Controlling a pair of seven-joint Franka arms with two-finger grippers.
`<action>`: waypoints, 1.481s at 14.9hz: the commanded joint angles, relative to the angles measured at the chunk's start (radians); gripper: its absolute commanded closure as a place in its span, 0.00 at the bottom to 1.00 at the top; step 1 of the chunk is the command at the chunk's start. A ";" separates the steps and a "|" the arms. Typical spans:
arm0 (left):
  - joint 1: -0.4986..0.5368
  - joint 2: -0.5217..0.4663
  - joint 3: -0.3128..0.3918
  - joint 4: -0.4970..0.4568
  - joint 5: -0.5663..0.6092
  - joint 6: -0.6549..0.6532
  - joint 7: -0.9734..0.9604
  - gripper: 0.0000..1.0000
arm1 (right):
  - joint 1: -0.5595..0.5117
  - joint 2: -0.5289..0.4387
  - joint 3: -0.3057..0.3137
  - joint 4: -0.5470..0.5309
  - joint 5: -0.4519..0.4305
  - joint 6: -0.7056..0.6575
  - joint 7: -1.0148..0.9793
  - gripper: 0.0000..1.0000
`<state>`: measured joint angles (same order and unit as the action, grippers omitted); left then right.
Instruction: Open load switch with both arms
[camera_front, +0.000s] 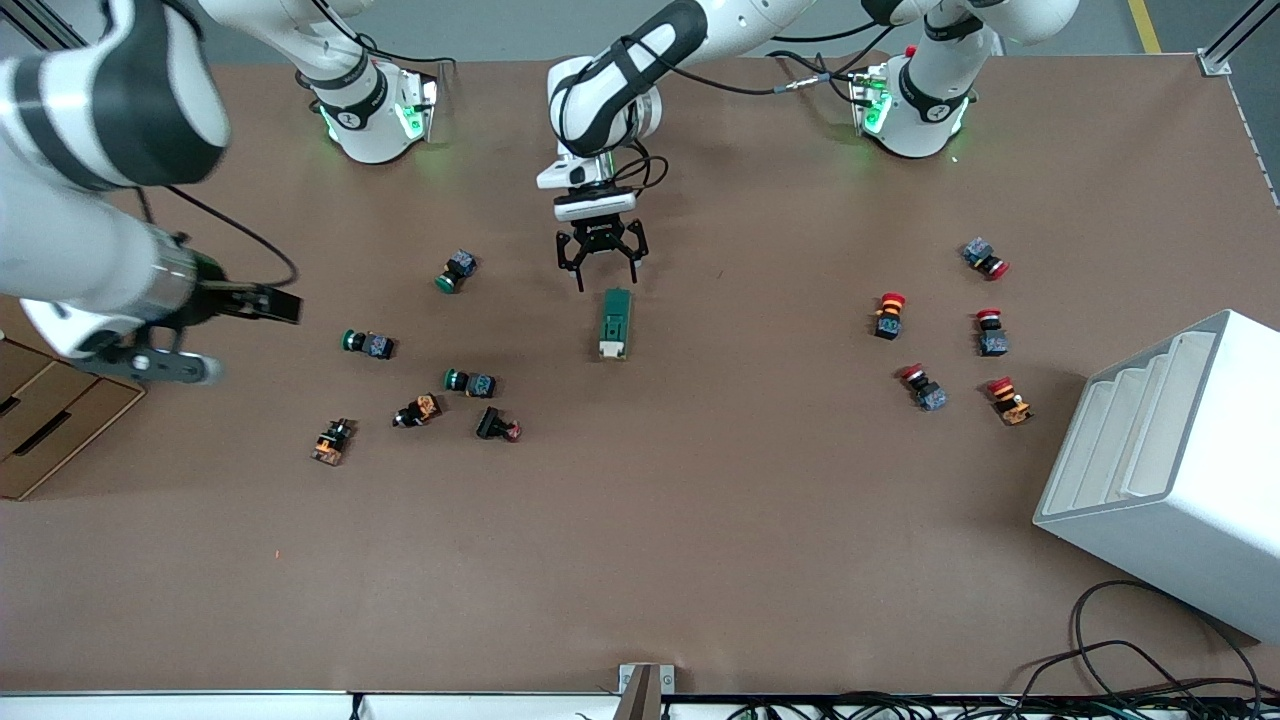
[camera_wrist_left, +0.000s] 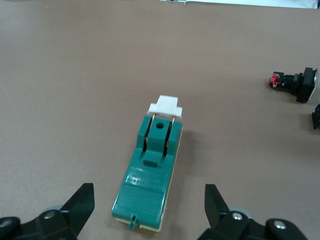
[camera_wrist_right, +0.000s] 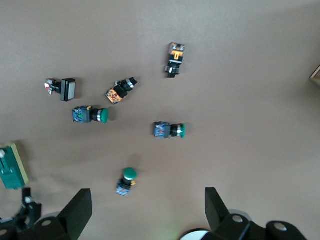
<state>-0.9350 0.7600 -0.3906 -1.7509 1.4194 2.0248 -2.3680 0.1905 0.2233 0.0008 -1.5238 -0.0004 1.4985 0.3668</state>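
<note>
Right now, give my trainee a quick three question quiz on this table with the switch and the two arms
1. True or false: the left gripper is shut on the load switch.
2. The right gripper hangs over: A) green-capped push buttons, B) red-capped push buttons, C) white stepped rack.
3. Fill in: the load switch's toggle is coloured ____.

Key: 1 false, it is open, just above the switch. 2 A. 3 white.
</note>
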 joint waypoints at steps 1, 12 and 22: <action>-0.013 -0.027 0.004 -0.050 0.052 0.012 -0.039 0.02 | 0.096 0.074 -0.004 0.016 -0.001 0.017 0.237 0.00; -0.031 0.004 0.013 -0.136 0.266 -0.001 -0.148 0.02 | 0.372 0.402 -0.002 0.140 0.184 0.201 1.084 0.00; -0.033 0.065 0.016 -0.136 0.363 -0.052 -0.207 0.02 | 0.488 0.582 -0.002 0.162 0.183 0.425 1.405 0.00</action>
<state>-0.9580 0.8175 -0.3800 -1.8908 1.7621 1.9818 -2.5516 0.6731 0.7886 0.0054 -1.3903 0.1721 1.9376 1.7478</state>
